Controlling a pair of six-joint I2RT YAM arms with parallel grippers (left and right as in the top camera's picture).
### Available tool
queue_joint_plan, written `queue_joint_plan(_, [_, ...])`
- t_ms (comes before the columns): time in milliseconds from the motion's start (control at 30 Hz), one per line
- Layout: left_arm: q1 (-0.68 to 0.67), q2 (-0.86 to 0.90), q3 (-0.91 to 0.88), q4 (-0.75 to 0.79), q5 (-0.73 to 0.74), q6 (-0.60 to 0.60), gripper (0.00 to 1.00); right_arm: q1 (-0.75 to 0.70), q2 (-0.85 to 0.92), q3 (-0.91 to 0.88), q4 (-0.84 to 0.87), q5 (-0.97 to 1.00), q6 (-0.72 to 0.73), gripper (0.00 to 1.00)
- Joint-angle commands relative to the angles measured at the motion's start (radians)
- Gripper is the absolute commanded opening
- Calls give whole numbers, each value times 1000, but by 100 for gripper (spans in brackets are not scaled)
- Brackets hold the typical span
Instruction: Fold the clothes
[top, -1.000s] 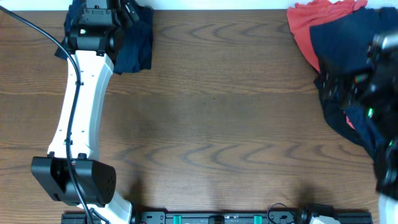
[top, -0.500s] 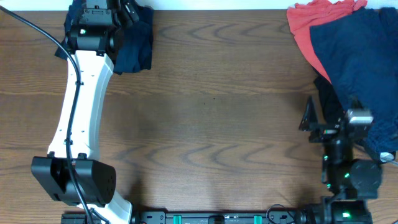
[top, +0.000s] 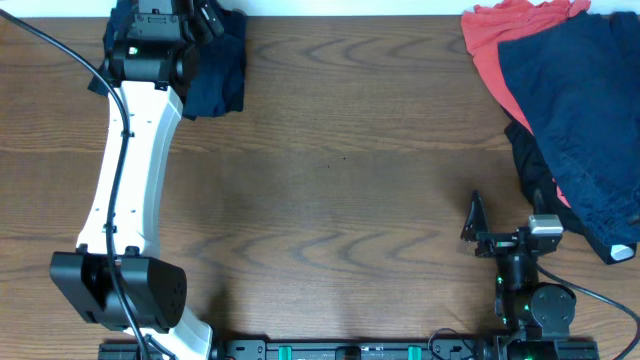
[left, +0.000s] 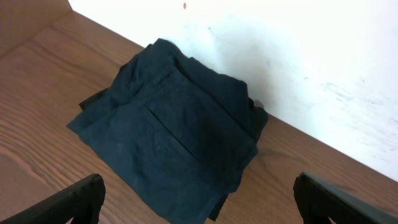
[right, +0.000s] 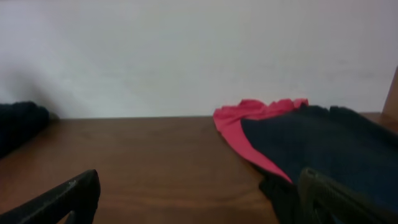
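A folded navy blue garment (top: 215, 70) lies at the table's far left corner; in the left wrist view (left: 174, 137) it sits just ahead of my left gripper (left: 199, 205), which is open and empty above its near edge. A loose pile at the far right holds a coral red garment (top: 490, 50), a large navy blue garment (top: 575, 100) and black cloth (top: 530, 165). My right gripper (top: 480, 230) is open and empty, low near the front edge and apart from the pile. The right wrist view shows the red (right: 242, 124) and navy (right: 329, 146) cloth ahead to the right.
The wooden table (top: 340, 190) ends at a white wall (right: 186, 50) behind. My left arm (top: 125, 190) stretches along the left side. The arm bases and a black rail (top: 350, 350) line the front edge.
My right arm has pulled back from the pile of clothes toward the front edge, empty, leaving the navy garment uncovered on the pile. The left arm has not moved.
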Motion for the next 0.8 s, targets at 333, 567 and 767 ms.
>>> queue_joint_plan(333, [-1,8,6,-3,6,10,98,8,-9,-5,-140,-11,-15,99])
queue_joint_plan(567, [-1,8,6,-3,6,10,98,8,-8,-5,-139,-11,-16,99])
queue_joint_plan(767, [-1,8,6,-3,6,10,98,8,-8,-5,-139,-11,-16,99])
